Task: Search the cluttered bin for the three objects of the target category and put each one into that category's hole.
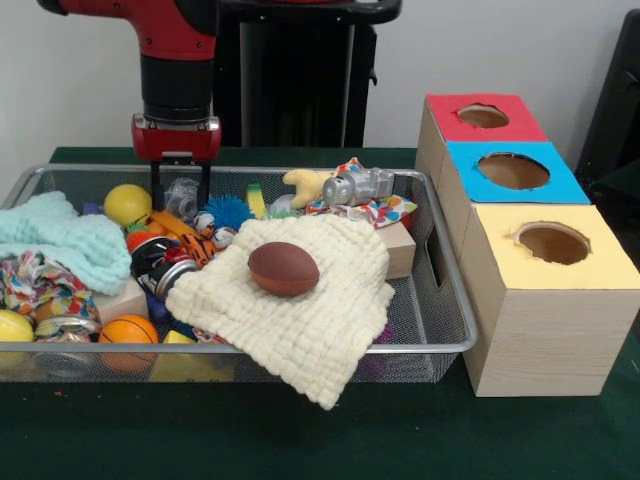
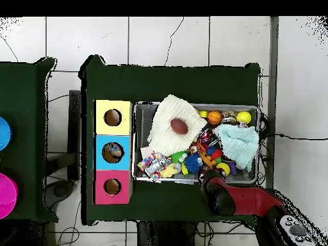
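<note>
While a brown football (image 1: 283, 268) lies on a cream knitted cloth (image 1: 300, 300) draped over the near rim of the wire bin (image 1: 450, 300), your end effector (image 1: 180, 192) hangs over the bin's far-left clutter, its two black prongs apart and gripping nothing. An orange ball (image 1: 129, 330) and a yellow ball (image 1: 128, 204) sit among the toys, beside a mint cloth (image 1: 60, 245). On the green counter (image 1: 150, 430), just beside the bin, stand the red (image 1: 483, 117), blue (image 1: 513, 171) and yellow (image 1: 553, 243) holes.
</note>
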Motion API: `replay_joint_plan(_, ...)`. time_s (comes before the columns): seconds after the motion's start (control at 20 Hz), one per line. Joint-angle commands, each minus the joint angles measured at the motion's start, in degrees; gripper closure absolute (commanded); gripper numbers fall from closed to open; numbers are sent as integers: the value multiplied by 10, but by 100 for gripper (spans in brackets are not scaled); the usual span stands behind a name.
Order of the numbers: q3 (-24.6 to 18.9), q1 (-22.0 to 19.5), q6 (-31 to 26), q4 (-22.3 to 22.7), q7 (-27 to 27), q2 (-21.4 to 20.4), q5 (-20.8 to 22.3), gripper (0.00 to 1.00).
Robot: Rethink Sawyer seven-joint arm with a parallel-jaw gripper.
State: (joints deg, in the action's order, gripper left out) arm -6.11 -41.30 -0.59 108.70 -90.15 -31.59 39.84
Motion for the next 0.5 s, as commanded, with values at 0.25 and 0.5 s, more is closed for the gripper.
replay_joint_plan(0.25,10,14,18,20,-67,44,18,0)
replay_joint_plan(0.5,15,15,23,14,-65,53,19,0)
